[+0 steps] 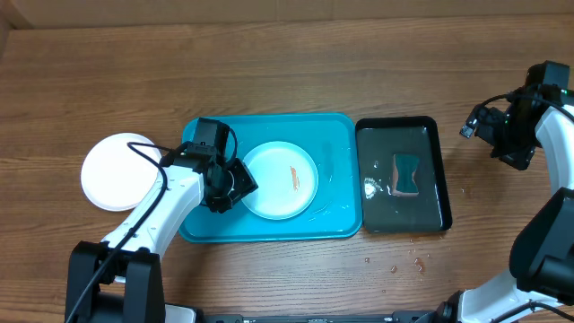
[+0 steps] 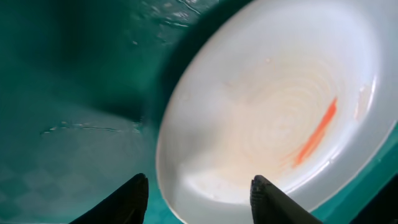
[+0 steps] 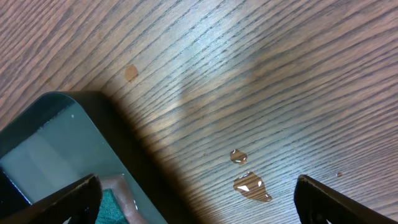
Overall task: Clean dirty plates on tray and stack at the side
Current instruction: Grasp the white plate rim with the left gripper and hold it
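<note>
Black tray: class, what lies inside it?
A teal sponge lies in water inside the black tray. The tray floor beneath the sponge is covered, so anything under it cannot be seen.

No lettering, label, brand, number or sign can be read in any view; the large turquoise plastic tray (image 1: 269, 130), the round white plastic plate (image 1: 269, 184), the narrow black tray (image 1: 381, 148) and the wooden tabletop (image 1: 314, 63) all show plain surfaces.

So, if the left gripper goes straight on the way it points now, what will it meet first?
Most likely the near rim of the white plate, which lies just ahead of the left gripper on the turquoise tray. How close it is, I cannot tell.
</note>
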